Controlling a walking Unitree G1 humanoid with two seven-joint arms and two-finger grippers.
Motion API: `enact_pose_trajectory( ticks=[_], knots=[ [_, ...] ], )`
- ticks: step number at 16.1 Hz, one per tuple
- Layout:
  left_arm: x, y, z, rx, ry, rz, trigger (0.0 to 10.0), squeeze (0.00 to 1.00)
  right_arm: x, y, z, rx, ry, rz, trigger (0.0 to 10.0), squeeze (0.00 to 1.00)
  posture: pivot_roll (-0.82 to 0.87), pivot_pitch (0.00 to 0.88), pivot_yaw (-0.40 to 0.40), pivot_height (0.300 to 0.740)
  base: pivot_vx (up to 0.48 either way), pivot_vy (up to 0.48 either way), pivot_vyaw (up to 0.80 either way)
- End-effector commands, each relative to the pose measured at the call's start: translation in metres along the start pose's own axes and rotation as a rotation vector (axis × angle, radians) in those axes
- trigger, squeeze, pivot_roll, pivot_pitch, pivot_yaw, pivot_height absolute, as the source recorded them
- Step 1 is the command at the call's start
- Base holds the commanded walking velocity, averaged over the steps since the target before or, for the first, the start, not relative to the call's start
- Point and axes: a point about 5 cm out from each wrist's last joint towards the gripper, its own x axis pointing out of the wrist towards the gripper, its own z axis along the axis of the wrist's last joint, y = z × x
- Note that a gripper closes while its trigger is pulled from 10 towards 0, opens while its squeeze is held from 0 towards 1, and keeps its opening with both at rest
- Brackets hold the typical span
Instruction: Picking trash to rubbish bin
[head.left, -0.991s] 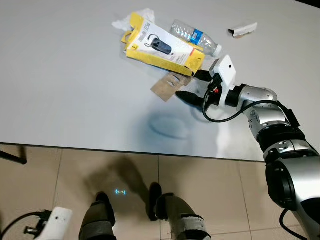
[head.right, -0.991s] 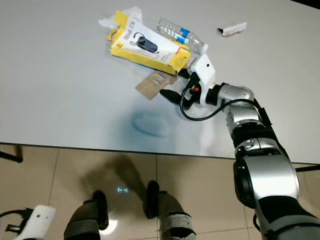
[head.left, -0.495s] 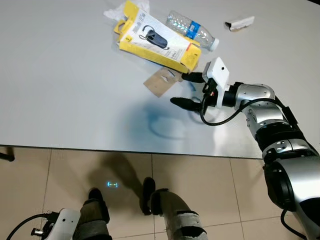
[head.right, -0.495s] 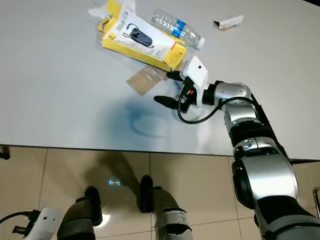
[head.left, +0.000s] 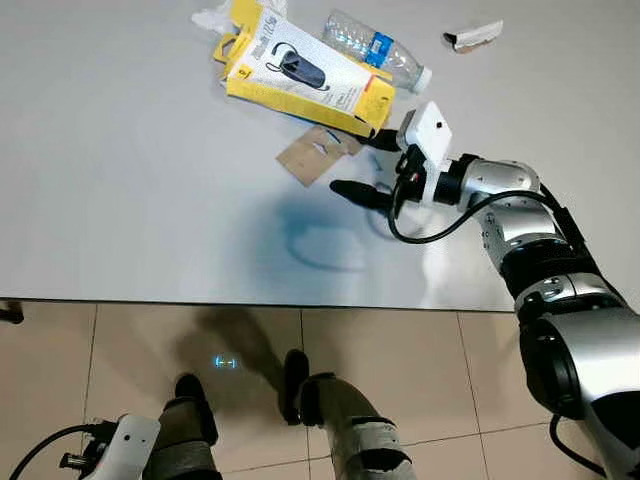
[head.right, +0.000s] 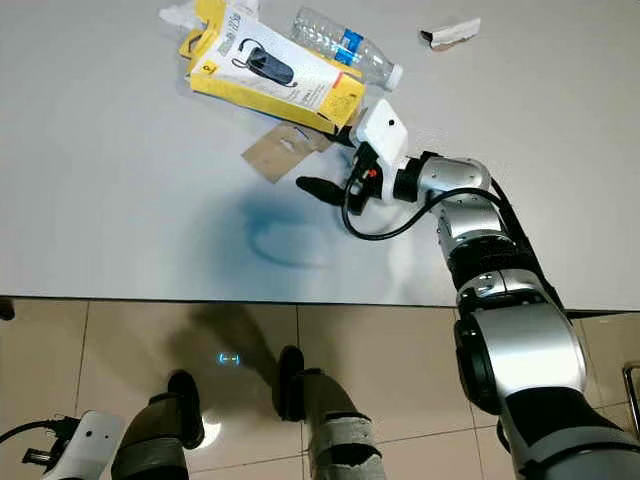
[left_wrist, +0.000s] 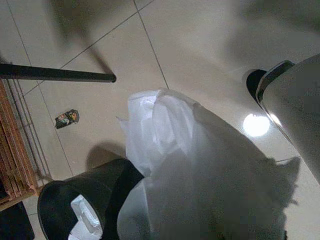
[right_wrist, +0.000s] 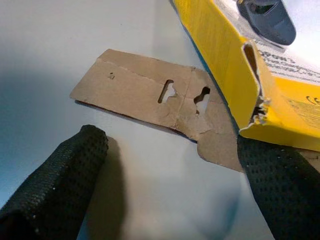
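Right gripper: the right gripper (head.left: 362, 165) reached out over the grey table (head.left: 130, 200), fingers spread wide and holding nothing; one black finger (right_wrist: 55, 180) lay low on the table surface, the other (right_wrist: 277, 182) sat just under the torn corner of the yellow box
Cardboard piece: a flat brown cardboard flap (right_wrist: 150, 107) with two punched slots lay on the table between the spread fingers, partly tucked under the yellow box (head.left: 300, 80) (whether it was joined to the box could not be told)
Yellow box: a long yellow retail carton printed with a dark headset, lying flat, its near end ripped open (right_wrist: 252, 95)
Bottle: a clear plastic bottle (head.left: 375, 50) with a blue label and white cap lay on its side just beyond the box, touching or nearly touching it
Other litter: crumpled white plastic (head.left: 212, 16) poked out behind the far end of the box; a small white scrap (head.left: 473, 35) lay well apart, further along the table
Left gripper: the left gripper (head.left: 115, 448) hung low beside the robot's legs, above the tiled floor (head.left: 250, 400); its finger state could not be told
Rubbish bin: the left wrist view showed a black bin (left_wrist: 75, 200) on the floor with a white wrapper inside, and a white plastic bag (left_wrist: 185, 165) in front of it
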Motion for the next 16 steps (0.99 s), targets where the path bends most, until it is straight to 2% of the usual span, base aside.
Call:
enact_pose_trajectory(
  ticks=[1, 16],
  knots=[
    [-0.0095, -0.0183, -0.0026, -0.010, 0.014, -0.060, 10.0, 0.00, -0.0055, -0.0019, -0.0005, 0.004, -0.029, -0.027, 0.0, 0.00, -0.02, 0.434, -0.297, 0.740, 0.000, 0.000, 0.00],
    [-0.0100, -0.0268, 0.0023, -0.020, -0.006, -0.074, 10.0, 0.00, -0.0126, -0.0019, -0.0072, 0.031, -0.023, -0.034, 0.0, 0.00, -0.03, 0.439, -0.305, 0.740, 0.000, 0.000, 0.00]
  ],
)
